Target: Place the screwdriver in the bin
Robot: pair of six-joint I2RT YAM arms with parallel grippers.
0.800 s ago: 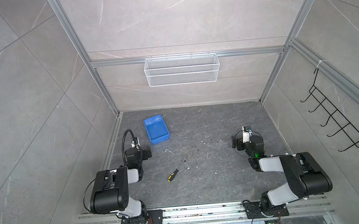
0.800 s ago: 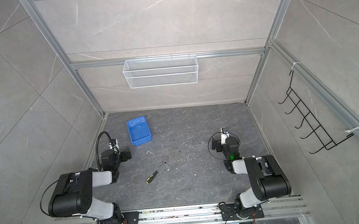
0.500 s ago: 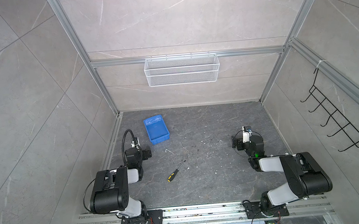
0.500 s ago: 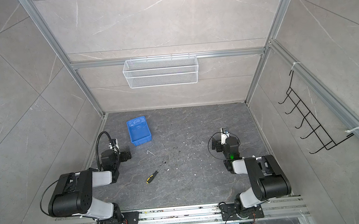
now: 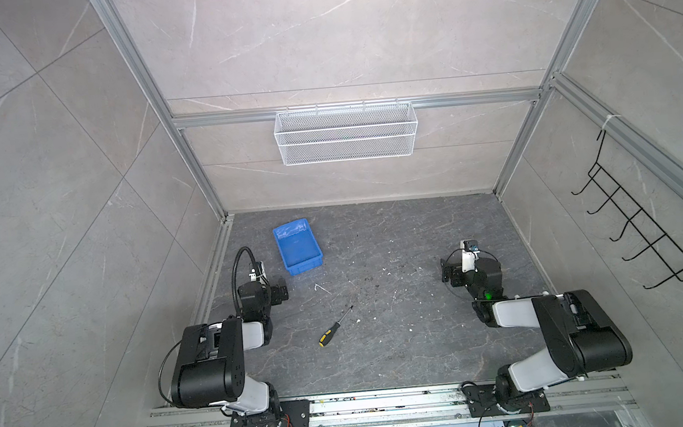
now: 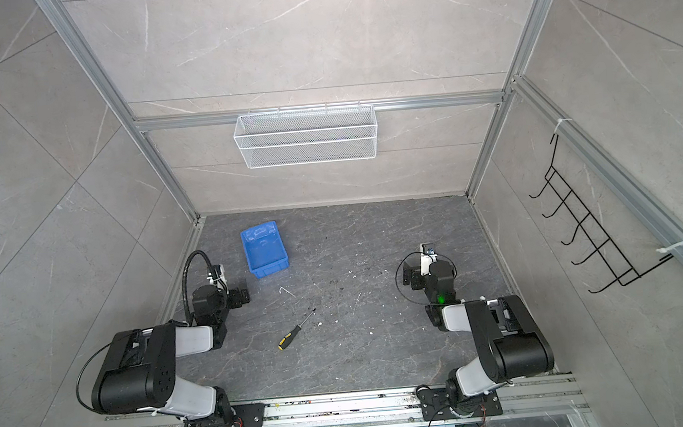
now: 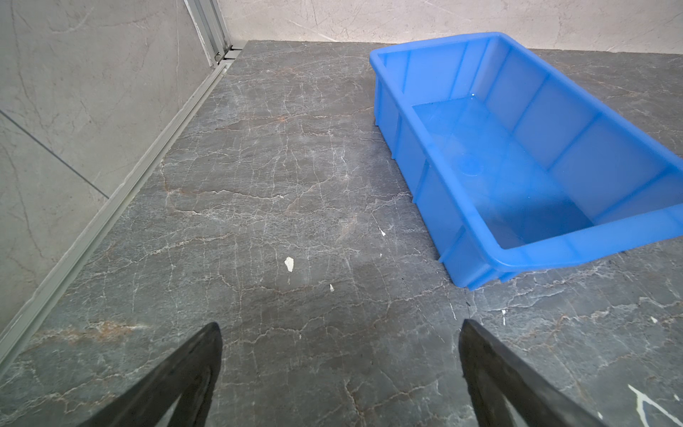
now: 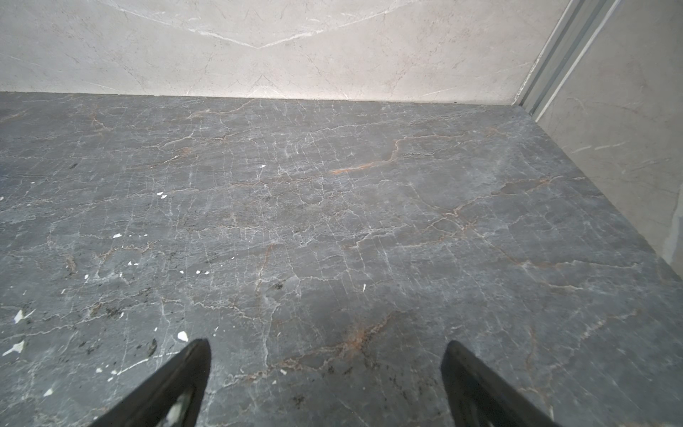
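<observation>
Screwdriver (image 5: 335,327) lies flat; my left end effector (image 7: 340,323) and right end effector (image 8: 327,343) both gape empty, and I judge a skewed pinch could roll it away.

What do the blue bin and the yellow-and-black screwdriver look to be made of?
Small rectangular blue open-top bin: apparently moulded plastic, smooth, slightly glossy; ribbed walls let light through. Small screwdriver with yellow-and-black handle: thin dark shaft, probably metal; handle likely plastic or rubber, too small to tell.

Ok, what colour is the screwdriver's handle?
Yellow and black. The screwdriver shows best in a top view; neither wrist view catches it.
</observation>
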